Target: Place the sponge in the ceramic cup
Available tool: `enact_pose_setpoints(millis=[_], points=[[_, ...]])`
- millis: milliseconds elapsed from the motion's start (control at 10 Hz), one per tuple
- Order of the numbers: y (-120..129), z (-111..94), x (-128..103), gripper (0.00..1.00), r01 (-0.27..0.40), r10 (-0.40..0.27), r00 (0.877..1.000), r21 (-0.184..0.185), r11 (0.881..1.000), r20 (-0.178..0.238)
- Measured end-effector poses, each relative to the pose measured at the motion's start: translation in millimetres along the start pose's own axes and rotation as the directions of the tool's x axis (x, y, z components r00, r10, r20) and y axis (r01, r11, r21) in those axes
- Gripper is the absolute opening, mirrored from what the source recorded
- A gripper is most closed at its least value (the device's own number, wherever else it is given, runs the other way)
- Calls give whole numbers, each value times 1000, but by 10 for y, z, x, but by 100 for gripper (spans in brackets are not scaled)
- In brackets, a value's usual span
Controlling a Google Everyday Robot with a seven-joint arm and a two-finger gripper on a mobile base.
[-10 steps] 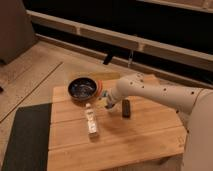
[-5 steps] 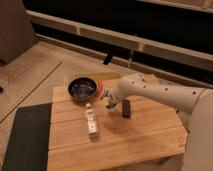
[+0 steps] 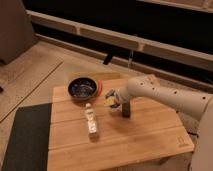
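1. the gripper [image 3: 110,100] hangs low over the back half of a slatted wooden table [image 3: 125,145]. it sits at the end of a white arm [image 3: 160,95] that reaches in from the right of the view.
2. the jaws stand part open around the sponge [image 3: 108,102], a small pale-yellow block between the fingertips that looks clear of the tabletop.
3. the ceramic cup [image 3: 116,104] seems to be the grey-blue rounded shape just below the jaws and a little to their right in the view. the gripper covers most of it, so i cannot make out its rim or tell whether the sponge touches it.
4. just right of the jaws, past that shape, a black rectangular block [image 3: 126,109] stands upright on the table.
5. left of the jaws and slightly further back sits a wide dark bowl [image 3: 81,89]. an orange thing [image 3: 100,88] rests against its rim on the side facing the jaws.
6. nearer the camera than the jaws and to their left, a long white bottle [image 3: 90,120] lies on its side across the boards.
7. the tabletop is light wood, its planks running from side to side in the view.
8. the floor [image 3: 30,75] is pale and speckled, and a dark mat [image 3: 25,137] lies along the table's left edge.
9. well behind the jaws, a long pale ledge [image 3: 150,45] crosses the room in front of a dark wall.
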Motion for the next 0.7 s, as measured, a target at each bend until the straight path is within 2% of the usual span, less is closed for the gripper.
enact_pose_setpoints(millis=[300, 700], points=[[-22, -35, 7, 60, -1, 1, 1000, -3, 1000, 7], [30, -118, -107, 60, 26, -26, 999, 3, 1000, 36]])
